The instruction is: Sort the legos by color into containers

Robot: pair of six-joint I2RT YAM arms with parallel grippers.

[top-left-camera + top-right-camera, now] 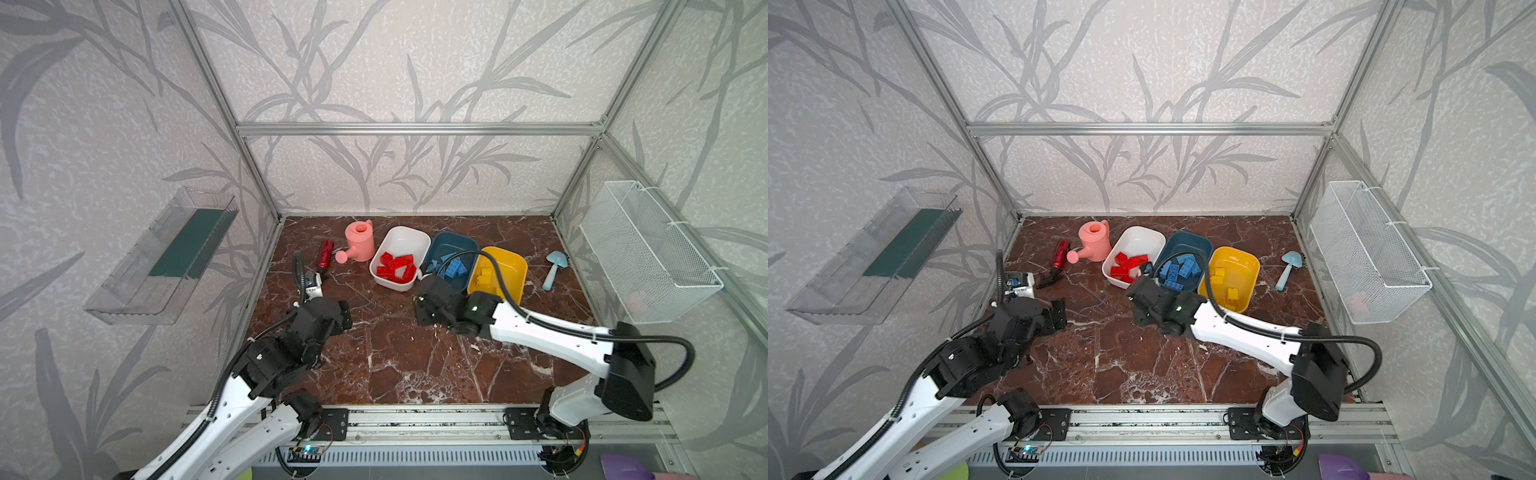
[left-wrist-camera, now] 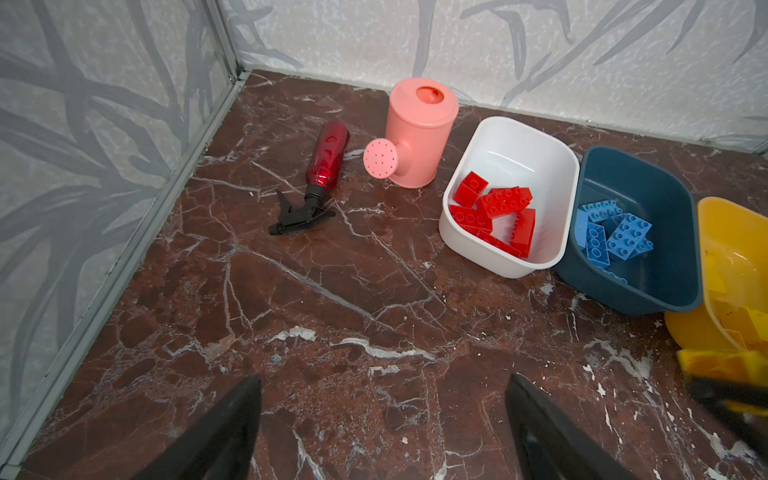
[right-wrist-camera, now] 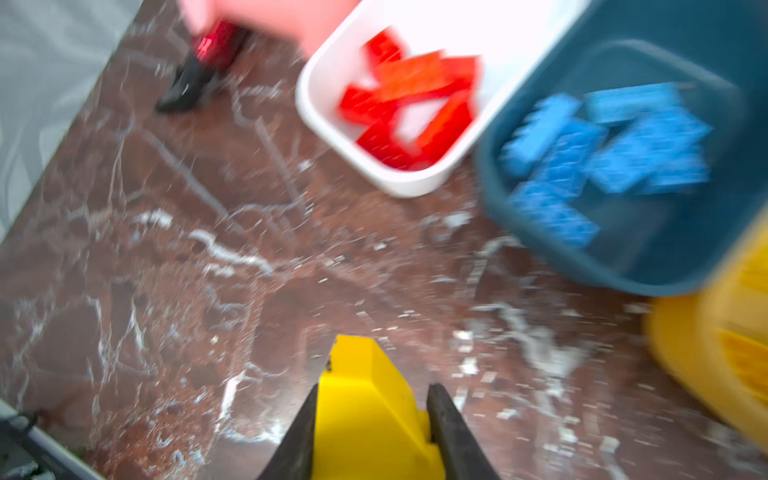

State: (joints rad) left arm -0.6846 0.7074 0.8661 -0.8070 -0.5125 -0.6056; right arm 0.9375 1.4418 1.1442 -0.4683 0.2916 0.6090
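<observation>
Before the teal tub [image 2: 640, 178], right gripper [image 3: 374, 387] raised, pinching yellow lego [image 3: 361, 428] — left gripper [image 2: 383, 377] spread wide, empty.

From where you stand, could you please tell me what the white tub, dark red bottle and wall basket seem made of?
White tub: likely plastic, smooth, softly glossy, rounded moulded rim. Dark red bottle: sharp bright highlights suggest metal or glossy plastic; I cannot tell which. Wall basket: white-coated wire mesh, see-through.

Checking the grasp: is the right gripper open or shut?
The right gripper is shut on a yellow brick; jaws press both its sides.
</observation>
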